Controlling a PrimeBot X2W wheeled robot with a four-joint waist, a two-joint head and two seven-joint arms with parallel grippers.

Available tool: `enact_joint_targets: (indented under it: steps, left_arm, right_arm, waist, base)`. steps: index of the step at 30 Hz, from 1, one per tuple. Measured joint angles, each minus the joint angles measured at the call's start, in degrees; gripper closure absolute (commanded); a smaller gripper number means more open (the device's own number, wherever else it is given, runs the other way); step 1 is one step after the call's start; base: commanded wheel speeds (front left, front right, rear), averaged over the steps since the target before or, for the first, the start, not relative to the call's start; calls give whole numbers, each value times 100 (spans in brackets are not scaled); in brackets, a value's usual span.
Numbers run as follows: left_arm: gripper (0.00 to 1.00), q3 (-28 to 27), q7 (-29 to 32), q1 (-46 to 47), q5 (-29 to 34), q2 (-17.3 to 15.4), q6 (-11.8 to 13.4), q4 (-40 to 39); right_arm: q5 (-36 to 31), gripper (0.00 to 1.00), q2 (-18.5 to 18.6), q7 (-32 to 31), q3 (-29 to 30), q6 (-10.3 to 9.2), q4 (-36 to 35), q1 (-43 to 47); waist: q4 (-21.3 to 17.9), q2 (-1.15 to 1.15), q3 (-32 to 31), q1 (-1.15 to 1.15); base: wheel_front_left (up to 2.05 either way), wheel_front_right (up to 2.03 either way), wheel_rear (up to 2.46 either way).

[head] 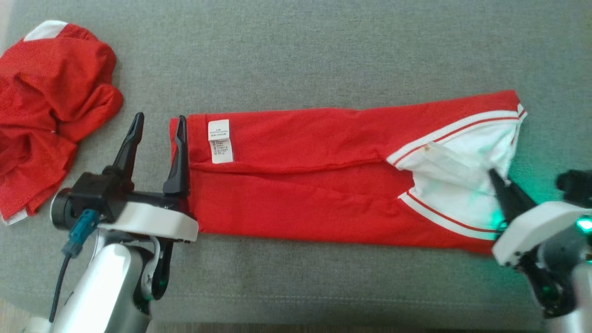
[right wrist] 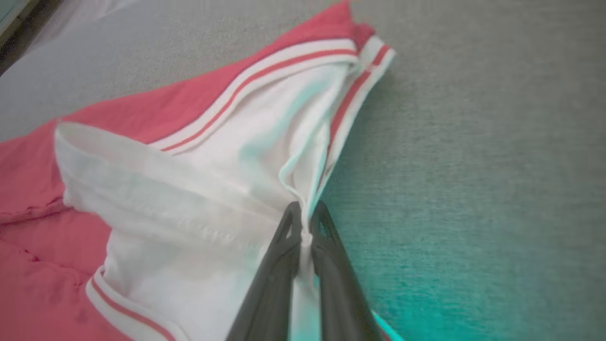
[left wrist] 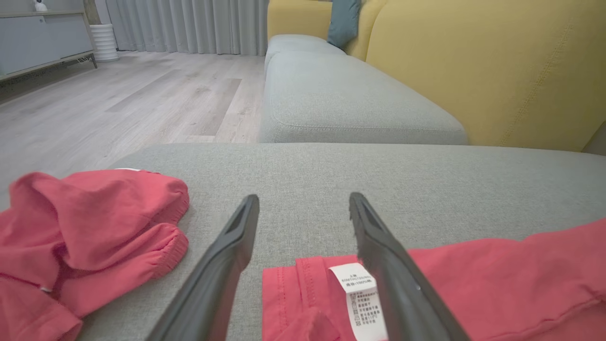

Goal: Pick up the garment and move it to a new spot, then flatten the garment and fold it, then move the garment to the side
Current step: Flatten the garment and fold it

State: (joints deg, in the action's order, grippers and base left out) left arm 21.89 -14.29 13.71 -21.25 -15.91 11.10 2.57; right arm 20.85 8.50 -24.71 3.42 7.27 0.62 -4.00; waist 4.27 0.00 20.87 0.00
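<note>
Grey upholstered seat (head: 323, 51), seen from above in the head view. The left wrist view adds a yellow backrest (left wrist: 473, 61), a teal cushion (left wrist: 343, 21), pale wooden floor (left wrist: 142, 94) and grey curtains (left wrist: 189, 23) along the top of the frame.

The garment (head: 300, 175), red with a white, red-striped panel (head: 458, 180), lies folded into a long band across the middle of the head view, from centre left to the right edge. A white care label (head: 218, 141) sits near its left end. A second red garment (head: 51, 106) lies crumpled at the upper left, well apart from the first.

Left gripper (head: 159, 118), lower left: fingers (head: 127, 150) spread wide and holding nothing. One is over bare seat and the other lies along the garment's left hem, just beside the label. Whether that finger touches the cloth cannot be told. In the left wrist view the gripper (left wrist: 304, 198) frames open seat, with the label (left wrist: 360, 303) and garment (left wrist: 497, 279) at the lower right and the crumpled garment (left wrist: 94, 227) at the lower left.

Right gripper (head: 494, 173), lower right: fingers closed together on the white panel. In the right wrist view the gripper (right wrist: 307, 207) pinches a raised fold of white cloth (right wrist: 189, 189) at the panel's edge. A green glow tints the cloth and seat nearby.
</note>
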Motion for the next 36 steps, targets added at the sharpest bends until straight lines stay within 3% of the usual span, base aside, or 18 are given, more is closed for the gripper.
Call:
enact_joint_targets:
  steps: [10, 16, 21, 25, 31, 36]
  left_arm:
    - [0, -26, -1, -8, -10, 53, -35, 57]
    - [0, -23, -1, -26, -9, 54, -52, 92]
    - [0, -2, 0, -63, -9, 55, -51, 88]
    - [0, 46, 1, -65, -9, 57, -51, 60]
    - [0, 153, 16, -64, -8, 87, -49, 31]
    - [0, 197, 16, -63, -9, 147, -52, 48]
  right_arm:
    - [109, 100, 519, -68, 1016, 0, -121, 244]
    - [119, 100, 636, -158, 945, 0, -510, 246]
    - [-94, 100, 594, -416, 188, 0, -1511, 81]
    - [-144, 100, 247, -626, -633, 0, -1777, -358]
    - [185, 100, -213, -485, -2331, 0, -865, -995]
    - [423, 100, -405, -130, -2944, 0, 49, -1308]
  waist:
    - [-115, 0, -141, 0]
    - [-137, 0, -250, 0]
    - [-149, 0, -413, -1]
    - [-92, 0, -500, -1]
    - [132, 0, -532, -1]
    - [329, 0, -524, -1]
  base:
    - [0, 0, 0]
    - [0, 0, 0]
    - [0, 0, 0]
    - [0, 0, 0]
    - [0, 0, 0]
    - [0, 0, 0]
